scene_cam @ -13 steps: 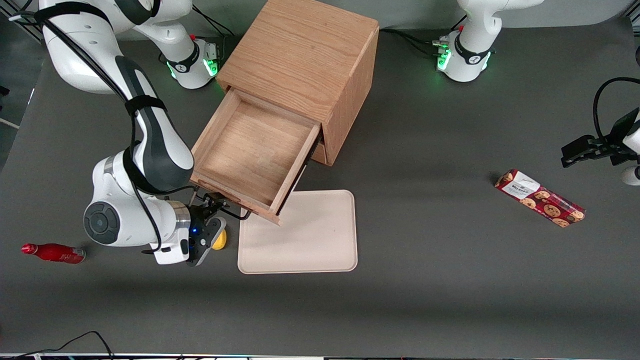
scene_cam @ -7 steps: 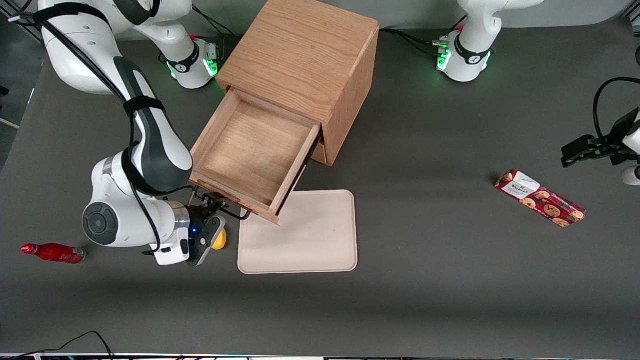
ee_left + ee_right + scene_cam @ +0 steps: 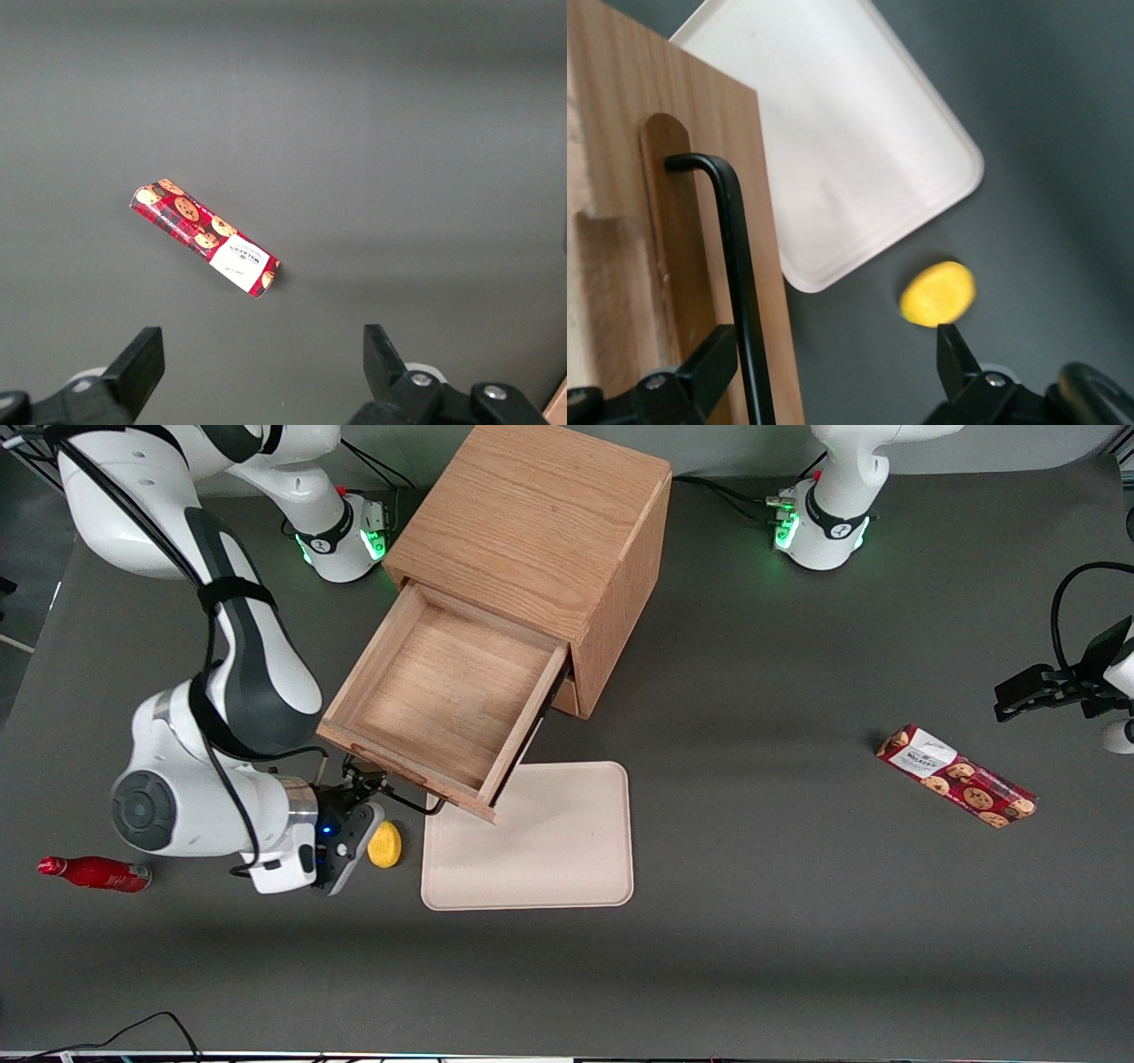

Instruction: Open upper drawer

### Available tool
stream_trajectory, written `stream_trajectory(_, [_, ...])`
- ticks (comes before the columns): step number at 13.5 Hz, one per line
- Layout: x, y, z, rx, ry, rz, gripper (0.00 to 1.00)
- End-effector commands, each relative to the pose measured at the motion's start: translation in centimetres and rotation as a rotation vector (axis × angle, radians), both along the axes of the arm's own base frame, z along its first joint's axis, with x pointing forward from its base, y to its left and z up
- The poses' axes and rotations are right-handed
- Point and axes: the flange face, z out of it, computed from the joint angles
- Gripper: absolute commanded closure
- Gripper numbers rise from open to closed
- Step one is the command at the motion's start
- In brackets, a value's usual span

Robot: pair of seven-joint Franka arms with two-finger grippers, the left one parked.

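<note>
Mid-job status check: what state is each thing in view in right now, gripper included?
upper drawer: pulled far out, nothing visible inside
black bar handle: between the gripper's fingers, no contact visible
gripper: open, at the drawer front
tray: flat, bare, partly under the drawer's corner
yellow object: on the table beside the tray
red bottle: lying on its side
cookie pack: lying flat, closed

cookie box (image 3: 205, 239) | white label: "Walkers", brand print small | other text: unreadable

Light-wood upper drawer (image 3: 443, 700), black bar handle (image 3: 740, 283), far out of cabinet (image 3: 540, 522).
</note>
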Motion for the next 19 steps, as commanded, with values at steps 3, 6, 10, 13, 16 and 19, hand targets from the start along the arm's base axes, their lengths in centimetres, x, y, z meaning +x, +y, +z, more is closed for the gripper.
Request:
stream_trajectory(3, [-3.2,-1.5,8.2,-0.043,-0.008,-0.008,0.0])
stream_trajectory(6, [-8.1,-1.3,12.0,-0.139,0.08,-0.358,0.0])
stream_trajectory(10, [-8.3,-7.8,13.8,-0.209,0.062,-0.578,0.0])
stream_trajectory(13, [-11.8,-10.5,16.2,-0.238,0.032,-0.696,0.0])
stream_trajectory(16, [-14.3,-11.6,16.5,-0.315,0.015,-0.826,0.0])
stream_trajectory(19, [-16.5,-13.9,15.7,-0.315,0.019,-0.862,0.0])
